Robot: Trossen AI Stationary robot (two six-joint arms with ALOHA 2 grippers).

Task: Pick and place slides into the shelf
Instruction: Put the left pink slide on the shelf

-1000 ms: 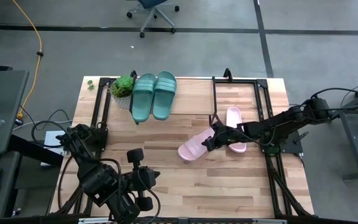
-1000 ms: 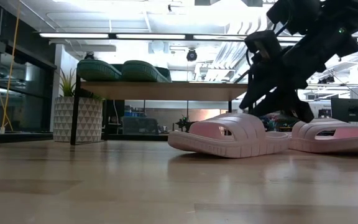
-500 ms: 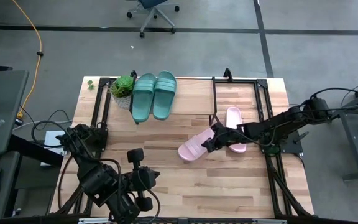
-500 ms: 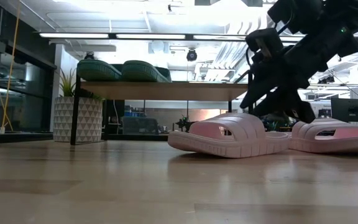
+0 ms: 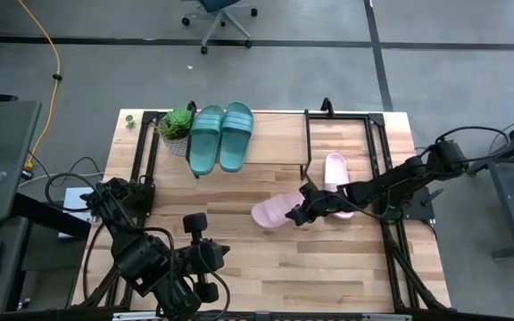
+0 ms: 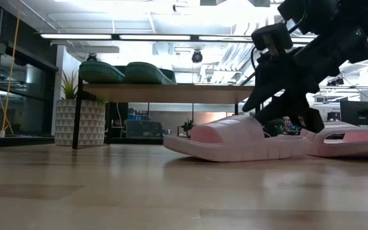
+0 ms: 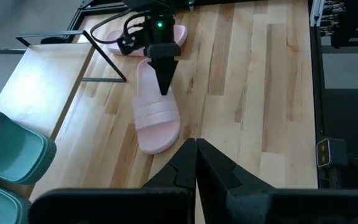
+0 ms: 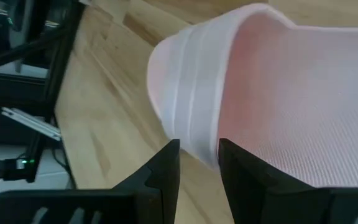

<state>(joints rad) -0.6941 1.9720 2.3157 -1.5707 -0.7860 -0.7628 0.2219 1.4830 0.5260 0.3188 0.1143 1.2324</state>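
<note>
Right gripper (image 8: 197,163) partly open, fingers straddling the pink slide's (image 5: 275,212) edge, tips touching it. Left gripper (image 7: 196,163) fully closed, empty.

You are looking at two dark teal green slides (image 5: 220,136) lying on the light wood shelf (image 5: 275,138), two pale pink ribbed slides (image 5: 273,211) showing against the striped blond bench (image 5: 266,263), and a white triangle-patterned pot (image 6: 81,122) holding green leaves.
</note>
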